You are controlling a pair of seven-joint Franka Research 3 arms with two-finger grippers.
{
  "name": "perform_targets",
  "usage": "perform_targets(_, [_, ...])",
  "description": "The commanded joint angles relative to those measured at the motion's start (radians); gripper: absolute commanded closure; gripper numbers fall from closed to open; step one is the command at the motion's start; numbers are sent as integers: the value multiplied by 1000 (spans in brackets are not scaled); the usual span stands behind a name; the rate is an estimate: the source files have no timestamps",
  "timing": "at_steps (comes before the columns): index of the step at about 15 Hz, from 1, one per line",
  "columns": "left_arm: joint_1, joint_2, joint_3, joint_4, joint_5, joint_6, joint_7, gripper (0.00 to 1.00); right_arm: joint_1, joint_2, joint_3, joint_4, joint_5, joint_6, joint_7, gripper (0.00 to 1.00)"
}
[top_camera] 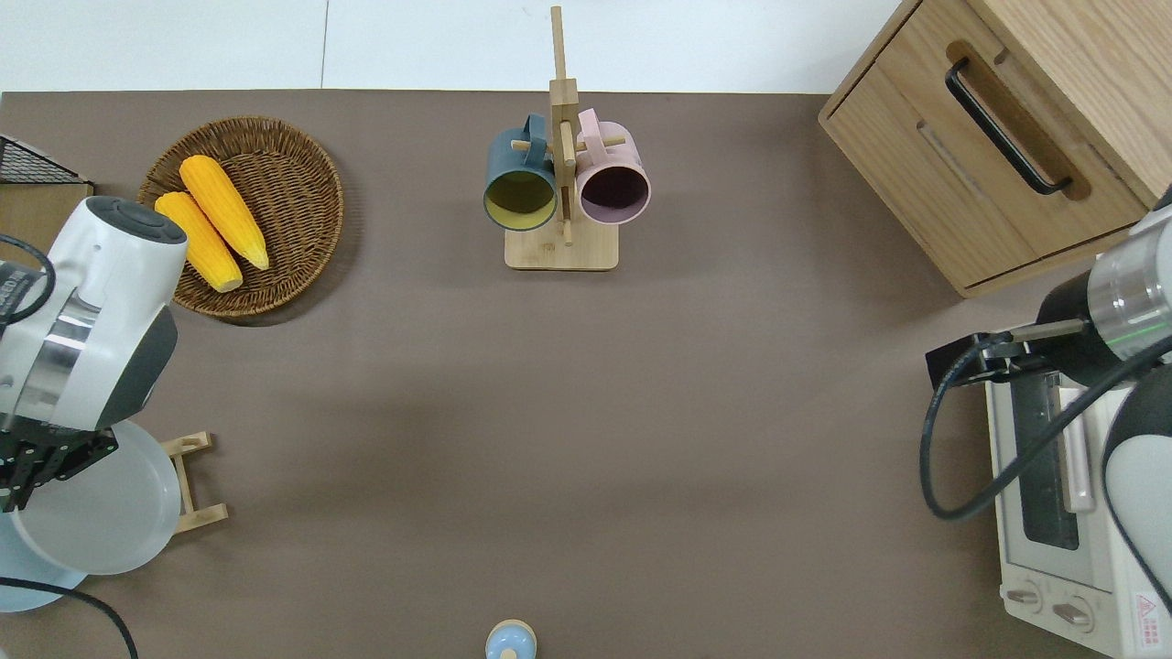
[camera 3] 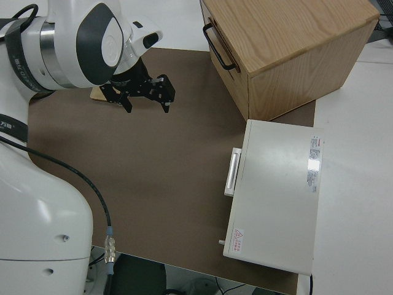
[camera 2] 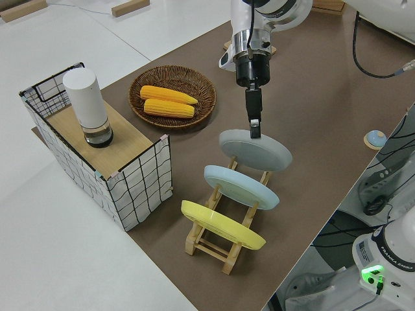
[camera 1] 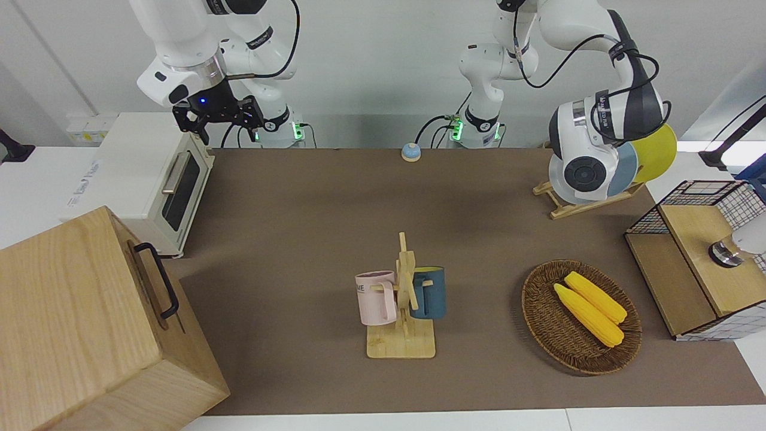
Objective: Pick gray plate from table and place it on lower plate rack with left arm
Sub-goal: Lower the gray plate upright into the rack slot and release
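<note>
The gray plate (camera 2: 256,150) leans tilted at the end slot of the lower plate rack (camera 2: 220,249), its lower edge down at the rails. My left gripper (camera 2: 255,131) comes at a slant onto the plate's upper rim and is shut on it. In the overhead view the gray plate (top_camera: 101,513) sits half under the left gripper (top_camera: 37,467), with the rack (top_camera: 192,480) showing beside it. In the front view the left arm's wrist hides most of the gray plate (camera 1: 555,176). The right arm is parked, its gripper (camera 3: 147,103) open.
A light blue plate (camera 2: 241,186) and a yellow plate (camera 2: 222,225) fill the rack's other slots. A corn basket (top_camera: 243,215), a wire crate (camera 2: 97,152), a mug stand (top_camera: 560,183), a wooden drawer box (top_camera: 998,137), a toaster oven (top_camera: 1067,494) and a small blue knob (top_camera: 510,639) stand around.
</note>
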Motion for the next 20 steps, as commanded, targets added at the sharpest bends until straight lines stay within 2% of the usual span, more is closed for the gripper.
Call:
perform_targets(1, [-17, 29, 3, -21, 18, -12, -67, 1000, -26, -2, 23, 10, -7, -14, 13, 17])
perform_targets(4, [-19, 50, -20, -21, 14, -12, -87, 967, -26, -2, 23, 10, -7, -14, 13, 17])
perform_targets(5, [-23, 52, -22, -21, 14, -12, -98, 859, -26, -2, 23, 10, -7, -14, 13, 17])
perform_targets(6, [-25, 53, -24, -21, 12, -12, -101, 589, -26, -2, 23, 10, -7, -14, 13, 17])
perform_targets(7, [-25, 55, -24, -21, 12, -12, -99, 199, -26, -2, 23, 10, -7, -14, 13, 17])
perform_targets(8, [-25, 56, -28, -21, 12, -12, -98, 62, -26, -2, 23, 10, -7, -14, 13, 17])
perform_targets(9, [-23, 56, -31, -21, 10, -12, -90, 18, -26, -2, 23, 10, -7, -14, 13, 17])
perform_targets(13, [-25, 50, -34, -11, -42, -12, -89, 9, -26, -2, 23, 10, -7, -14, 13, 17])
perform_targets(17, [-22, 40, -73, 46, -106, -12, -96, 7, -26, -2, 23, 10, -7, -14, 13, 17])
perform_targets(20, [-7, -3, -73, 129, -230, 2, -87, 7, -26, -2, 23, 10, -7, -14, 13, 17])
